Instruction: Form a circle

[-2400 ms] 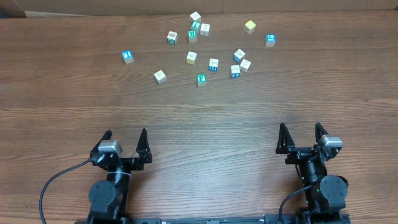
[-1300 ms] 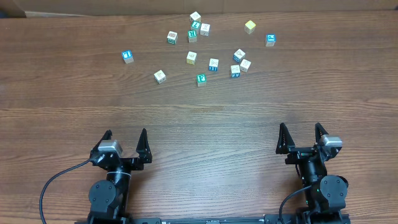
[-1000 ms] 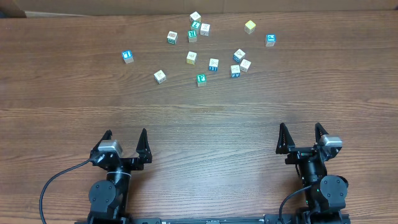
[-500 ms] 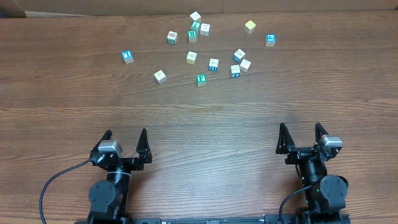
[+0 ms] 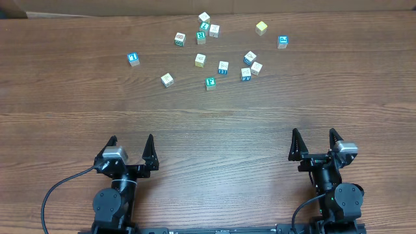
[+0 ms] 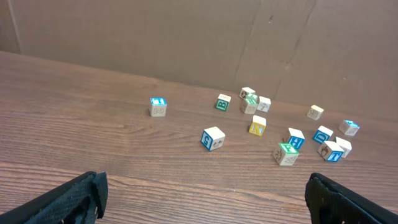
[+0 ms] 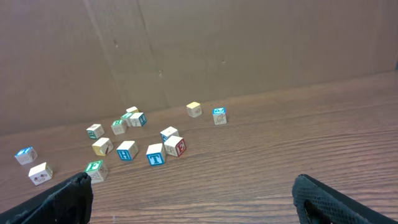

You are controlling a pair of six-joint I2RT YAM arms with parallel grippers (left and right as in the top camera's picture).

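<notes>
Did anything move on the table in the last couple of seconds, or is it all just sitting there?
Nothing visibly changed. The blocks lie scattered at the far side, not in a ring, and the left gripper and right gripper wait open near the front edge, holding nothing.

Tiny alphabet cubes [image 5: 200,60] — cream, green, blue — scattered, mostly apart

light: even, bright | shadows: faint, short | glare: mild | wrist views: slightly soft
</notes>
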